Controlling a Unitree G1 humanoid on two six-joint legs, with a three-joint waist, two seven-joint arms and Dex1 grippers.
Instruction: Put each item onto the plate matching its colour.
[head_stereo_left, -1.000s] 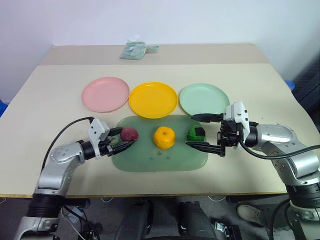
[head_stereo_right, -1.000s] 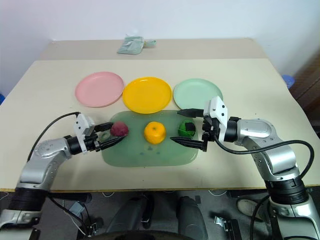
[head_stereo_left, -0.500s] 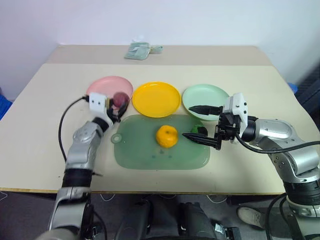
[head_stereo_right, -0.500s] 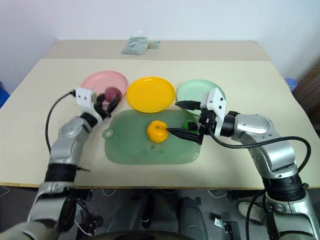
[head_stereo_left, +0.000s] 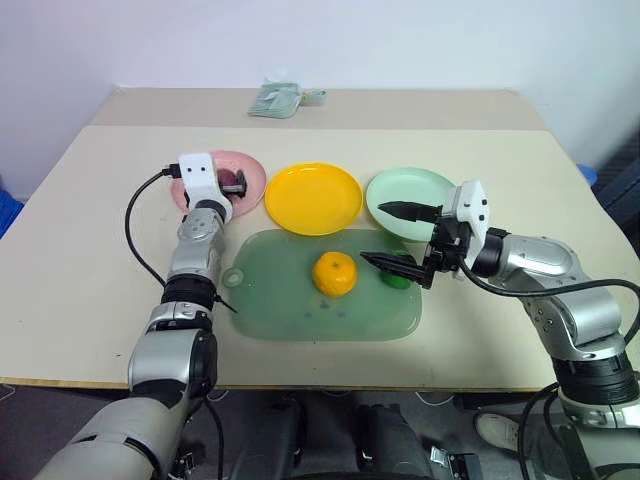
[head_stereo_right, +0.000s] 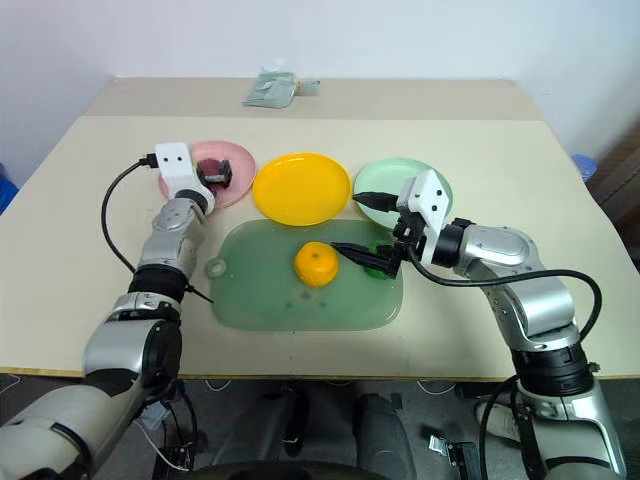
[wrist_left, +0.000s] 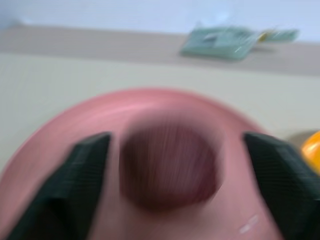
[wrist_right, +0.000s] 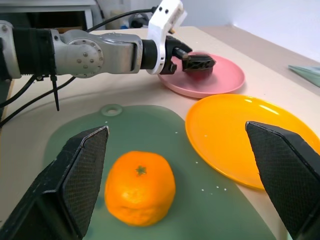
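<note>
The dark red fuzzy ball (wrist_left: 170, 167) lies on the pink plate (head_stereo_left: 255, 170) at the back left. My left gripper (head_stereo_left: 233, 186) is open around it, with a gap on each side of the ball in the left wrist view. The orange fruit (head_stereo_left: 334, 273) sits mid-mat on the translucent green mat (head_stereo_left: 290, 305). The green lump (head_stereo_left: 398, 279) lies at the mat's right end, partly hidden behind a finger of my right gripper (head_stereo_left: 373, 232), which hovers open and empty. The yellow plate (head_stereo_left: 312, 197) and mint green plate (head_stereo_left: 400, 190) hold nothing.
A folded pale green packet (head_stereo_left: 283, 99) lies at the table's far edge. A black cable (head_stereo_left: 135, 225) loops off my left forearm over the table's left side. The three plates stand in a row just behind the mat.
My left gripper carried the red ball from the mat's left end forward to the pink plate and opened. My right gripper stayed open near the green lump.
</note>
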